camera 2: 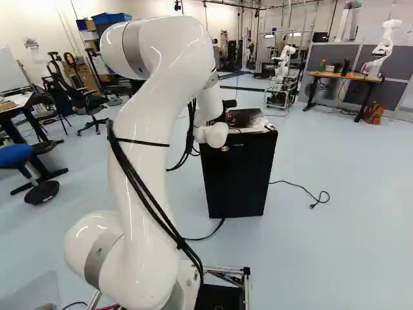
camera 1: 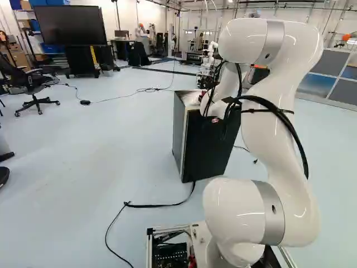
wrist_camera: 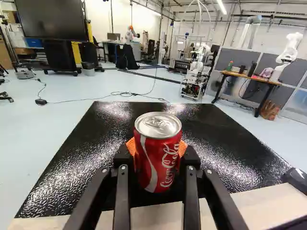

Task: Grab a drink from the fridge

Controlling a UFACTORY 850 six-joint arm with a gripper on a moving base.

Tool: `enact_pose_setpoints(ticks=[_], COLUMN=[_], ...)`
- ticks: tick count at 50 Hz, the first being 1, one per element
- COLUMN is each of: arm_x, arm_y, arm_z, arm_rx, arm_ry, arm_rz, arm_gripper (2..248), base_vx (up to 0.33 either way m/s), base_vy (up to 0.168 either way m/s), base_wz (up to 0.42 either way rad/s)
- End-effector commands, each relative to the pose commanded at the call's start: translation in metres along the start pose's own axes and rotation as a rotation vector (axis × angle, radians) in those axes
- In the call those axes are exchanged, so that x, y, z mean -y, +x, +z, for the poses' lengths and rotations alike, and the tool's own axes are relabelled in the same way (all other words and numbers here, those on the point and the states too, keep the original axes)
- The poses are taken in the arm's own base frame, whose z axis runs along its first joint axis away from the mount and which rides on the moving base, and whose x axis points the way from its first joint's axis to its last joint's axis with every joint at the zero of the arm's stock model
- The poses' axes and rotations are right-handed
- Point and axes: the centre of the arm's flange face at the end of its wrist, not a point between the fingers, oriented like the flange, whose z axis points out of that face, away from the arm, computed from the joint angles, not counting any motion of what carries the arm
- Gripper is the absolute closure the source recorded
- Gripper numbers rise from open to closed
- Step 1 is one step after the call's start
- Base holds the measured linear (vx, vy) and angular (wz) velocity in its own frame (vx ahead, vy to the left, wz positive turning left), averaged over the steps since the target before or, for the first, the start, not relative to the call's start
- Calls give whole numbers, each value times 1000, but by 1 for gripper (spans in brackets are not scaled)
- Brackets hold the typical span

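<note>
Over the fridge [camera 2: 237, 177], the gripper [wrist_camera: 157, 147] pinches the can [wrist_camera: 157, 165] between its fingers [wrist_camera: 191, 157]: likely weighty, slick, dentable, best held mid-body.

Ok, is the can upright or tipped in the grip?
Upright. The wrist view shows the red can with its silver lid uppermost and level, its sides vertical, and the gripper holding it between orange pads.

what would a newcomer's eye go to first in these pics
Probably the bright red can, gripped between the orange pads of the claw over the glossy top of the black fridge. After that, the big white arm, curving up in front of the fridge in both base views.
</note>
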Motion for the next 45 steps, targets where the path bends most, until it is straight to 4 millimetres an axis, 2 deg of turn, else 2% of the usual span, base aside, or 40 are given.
enact_pose_setpoints(ticks=[45], arm_x=[-4], arm_y=[48], arm_z=[-10], arm_rx=[-76], arm_ry=[-10], arm_rz=[-15], arm_gripper=[152], base_vx=[0], base_vy=[0], base_wz=[0])
